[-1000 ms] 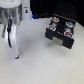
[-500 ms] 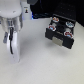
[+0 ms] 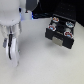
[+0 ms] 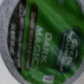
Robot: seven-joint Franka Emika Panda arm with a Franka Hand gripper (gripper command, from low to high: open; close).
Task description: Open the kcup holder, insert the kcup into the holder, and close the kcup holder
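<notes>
Green-lidded kcup [image 4: 42,42] fills wrist view | jaws' state unreadable | descend centred, then carry to open kcup holder [image 3: 61,31]

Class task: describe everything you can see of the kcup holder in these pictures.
The kcup holder is a black box at the exterior view's right, sitting on the pale table. Its drawer is pulled open, showing round slots with pods, some with reddish or bluish lids. A small pale patch on the black front faces forward. Nothing else touches it; the gripper is away from it.
</notes>
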